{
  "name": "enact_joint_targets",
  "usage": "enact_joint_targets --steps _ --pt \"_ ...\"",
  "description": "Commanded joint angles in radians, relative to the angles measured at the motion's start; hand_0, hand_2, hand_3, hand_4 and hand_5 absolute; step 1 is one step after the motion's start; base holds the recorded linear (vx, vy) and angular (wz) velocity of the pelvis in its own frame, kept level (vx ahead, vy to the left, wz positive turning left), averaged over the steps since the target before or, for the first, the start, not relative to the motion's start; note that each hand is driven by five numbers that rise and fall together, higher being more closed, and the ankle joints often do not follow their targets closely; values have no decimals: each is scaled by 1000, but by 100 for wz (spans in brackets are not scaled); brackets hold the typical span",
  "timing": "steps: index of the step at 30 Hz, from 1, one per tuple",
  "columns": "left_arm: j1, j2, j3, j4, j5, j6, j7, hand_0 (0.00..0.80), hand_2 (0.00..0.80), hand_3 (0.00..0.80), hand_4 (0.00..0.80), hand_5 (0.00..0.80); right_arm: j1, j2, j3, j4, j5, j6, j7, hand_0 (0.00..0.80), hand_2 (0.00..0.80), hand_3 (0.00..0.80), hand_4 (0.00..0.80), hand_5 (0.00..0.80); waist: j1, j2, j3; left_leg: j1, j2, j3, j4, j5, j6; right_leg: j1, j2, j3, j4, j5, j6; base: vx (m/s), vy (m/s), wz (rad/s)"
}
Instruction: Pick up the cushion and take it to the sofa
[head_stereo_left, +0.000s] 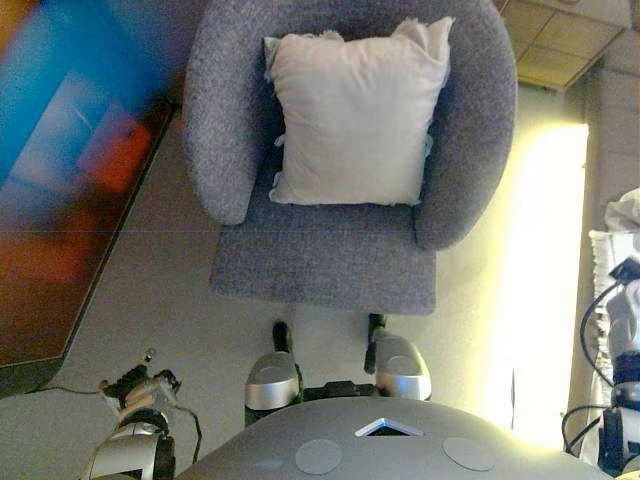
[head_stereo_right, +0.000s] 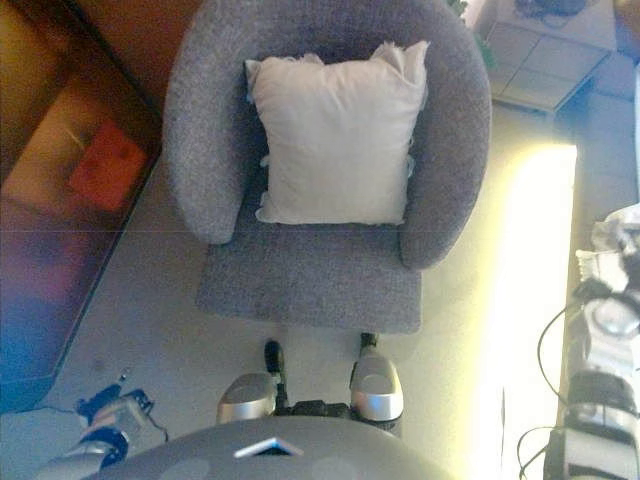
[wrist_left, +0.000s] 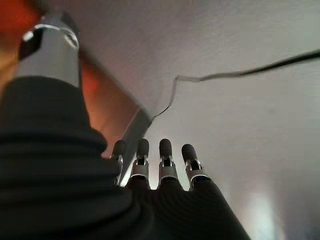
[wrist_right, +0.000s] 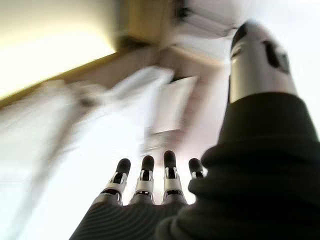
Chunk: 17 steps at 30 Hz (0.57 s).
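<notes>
No text, label, number or sign can be read anywhere here (the cushion (head_stereo_left: 355, 115) and the armchair (head_stereo_left: 330, 255) carry no print, and the red patch (head_stereo_right: 107, 165) at the left is too blurred to show any).

White cushion (head_stereo_left: 355, 115) leans upright against the grey armchair's (head_stereo_left: 325, 255) backrest.

The top of the round grey fabric armchair (head_stereo_left: 330, 250) is getting cut off by the picture's edge. The soft white square cushion (head_stereo_left: 355, 115) is hiding part of its back. Things past the right hand (wrist_right: 150, 185) are looking too blurry to tell.
</notes>
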Motion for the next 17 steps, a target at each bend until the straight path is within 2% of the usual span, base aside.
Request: enact_joint_targets --steps 1,3,4,8,12,17 --pt "10 -1 -9 71 61 30 -71 0 0 0 0 0 14 63 76 123 9 -3 91 0 0 0 0 0 -23 -13 -3 27 -44 23 96 -155 38 -24 -21 -18 36 -48 60 62 20 -14" --pt "1 -26 -21 99 97 58 -143 0 0 0 0 0 23 152 136 252 14 13 144 0 0 0 0 0 -26 -14 -11 51 -48 26 91 -162 43 -14 -25 -19 32 -39 63 49 14 -10" --pt "-4 -41 -35 108 115 79 -176 0 0 0 0 0 24 183 162 285 1 45 186 0 0 0 0 0 -27 -13 -14 60 -50 26 90 -166 46 -11 -27 -19 32 -37 64 26 16 -13" --pt "-21 -95 -107 124 196 86 -262 0 0 0 0 0 17 267 245 386 -24 128 250 0 0 0 0 0 -32 -4 -18 86 -59 25 83 -177 57 2 -30 -19 33 -34 64 -6 33 -21" --pt "-41 -123 -181 112 221 99 -345 0 0 0 0 0 6 312 333 415 -95 153 299 0 0 0 0 0 -40 8 -25 108 -68 29 73 -183 66 13 -31 -20 33 -36 64 -11 52 -14" --pt "-65 -136 -256 81 197 140 -374 0 0 0 0 0 -8 319 417 409 -159 146 317 0 0 0 0 0 -48 22 -37 120 -78 33 65 -186 76 22 -28 -14 30 -41 63 -27 51 -6"
